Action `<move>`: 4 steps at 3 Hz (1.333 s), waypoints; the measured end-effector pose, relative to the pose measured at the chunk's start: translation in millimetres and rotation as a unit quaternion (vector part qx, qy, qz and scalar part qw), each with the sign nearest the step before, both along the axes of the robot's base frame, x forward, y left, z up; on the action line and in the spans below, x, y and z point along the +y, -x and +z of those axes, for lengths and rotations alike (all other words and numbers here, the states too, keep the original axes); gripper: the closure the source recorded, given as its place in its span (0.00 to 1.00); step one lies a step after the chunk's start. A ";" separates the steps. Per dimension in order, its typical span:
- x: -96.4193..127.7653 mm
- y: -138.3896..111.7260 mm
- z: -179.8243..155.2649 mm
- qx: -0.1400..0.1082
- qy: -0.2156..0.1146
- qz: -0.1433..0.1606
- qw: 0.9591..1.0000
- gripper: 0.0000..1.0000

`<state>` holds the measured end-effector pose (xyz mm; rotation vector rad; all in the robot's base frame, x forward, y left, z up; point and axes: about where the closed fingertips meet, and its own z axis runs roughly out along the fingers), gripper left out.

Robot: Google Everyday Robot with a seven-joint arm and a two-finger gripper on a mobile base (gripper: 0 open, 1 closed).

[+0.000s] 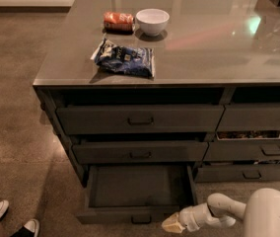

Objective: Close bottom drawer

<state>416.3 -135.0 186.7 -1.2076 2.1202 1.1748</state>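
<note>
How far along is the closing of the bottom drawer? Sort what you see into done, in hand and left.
Done: the gripper is low at the front panel of the bottom drawer, by its right end. In hand: lining up a push; contact cannot be confirmed. Left: the whole push, as the drawer stands pulled out, dark interior showing.

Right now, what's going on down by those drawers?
The robot's gripper sits low near the floor, at the right end of the front panel of the wide dark grey bottom drawer. That drawer is pulled well out and is not yet closed. Whether the gripper touches the panel is unclear.
</note>
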 end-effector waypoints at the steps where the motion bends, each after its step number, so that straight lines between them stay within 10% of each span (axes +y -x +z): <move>1: 2.8 -8.8 -11.3 0.012 0.011 -0.009 1.000 0.58; 4: 8.5 -45.1 -12.1 0.008 0.031 -0.036 0.999 0.00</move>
